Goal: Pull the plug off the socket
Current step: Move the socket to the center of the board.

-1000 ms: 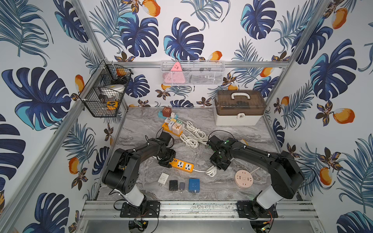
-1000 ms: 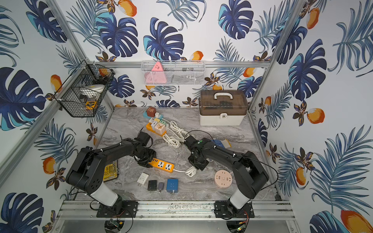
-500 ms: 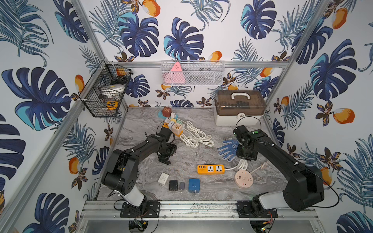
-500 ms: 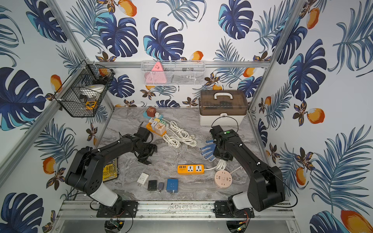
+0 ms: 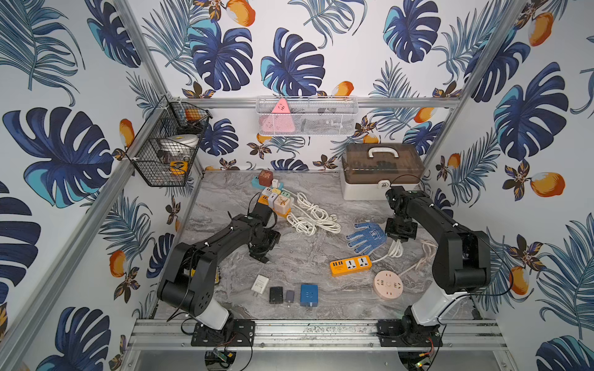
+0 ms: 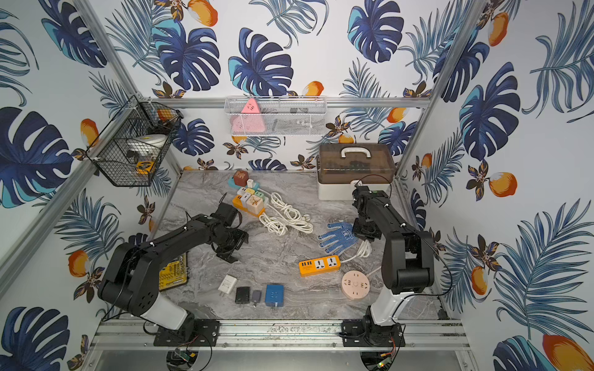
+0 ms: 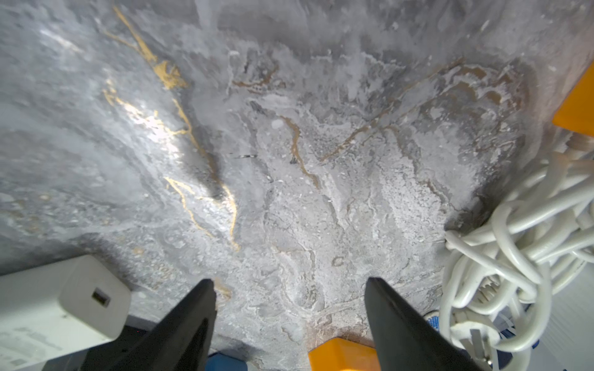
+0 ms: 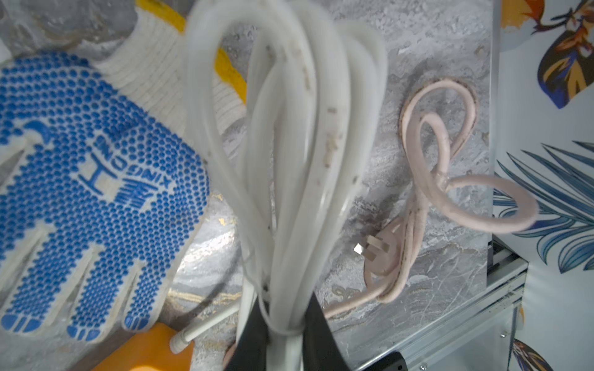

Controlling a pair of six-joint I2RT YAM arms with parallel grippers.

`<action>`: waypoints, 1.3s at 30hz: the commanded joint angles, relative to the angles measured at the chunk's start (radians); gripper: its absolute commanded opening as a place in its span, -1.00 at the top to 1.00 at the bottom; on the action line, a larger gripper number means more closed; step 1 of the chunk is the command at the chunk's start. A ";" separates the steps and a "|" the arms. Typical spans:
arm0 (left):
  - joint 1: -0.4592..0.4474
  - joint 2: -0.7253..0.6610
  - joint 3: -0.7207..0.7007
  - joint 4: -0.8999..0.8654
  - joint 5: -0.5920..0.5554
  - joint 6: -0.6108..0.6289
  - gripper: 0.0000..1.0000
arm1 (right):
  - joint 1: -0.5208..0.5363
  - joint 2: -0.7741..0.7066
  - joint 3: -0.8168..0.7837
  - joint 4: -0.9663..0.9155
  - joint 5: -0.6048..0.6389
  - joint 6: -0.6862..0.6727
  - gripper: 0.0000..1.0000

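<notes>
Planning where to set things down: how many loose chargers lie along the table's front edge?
4, in a row: white charger, black charger, small grey charger, blue charger. Others may hide under the arms.

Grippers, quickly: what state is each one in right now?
Left gripper: open, holding nothing.
Right gripper: shut on the white cable bundle.

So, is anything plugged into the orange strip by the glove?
Empty: the orange strip shows bare sockets in both top views; only its white cord leaves it.
</notes>
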 commanded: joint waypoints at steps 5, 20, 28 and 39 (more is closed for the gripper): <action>0.002 -0.054 -0.013 -0.034 -0.019 0.062 -0.60 | -0.003 0.069 0.021 0.022 0.058 0.020 0.35; 0.002 -0.118 0.208 -0.163 -0.175 0.385 -0.56 | 0.118 -0.055 0.076 0.033 0.014 0.048 -0.33; 0.053 -0.054 0.401 -0.220 -0.235 0.643 -0.54 | 0.460 -0.136 0.113 0.277 -0.106 -0.117 -0.39; 0.150 -0.071 0.342 -0.101 -0.088 0.693 -0.56 | 0.650 0.083 0.184 0.699 -0.452 -0.277 -0.50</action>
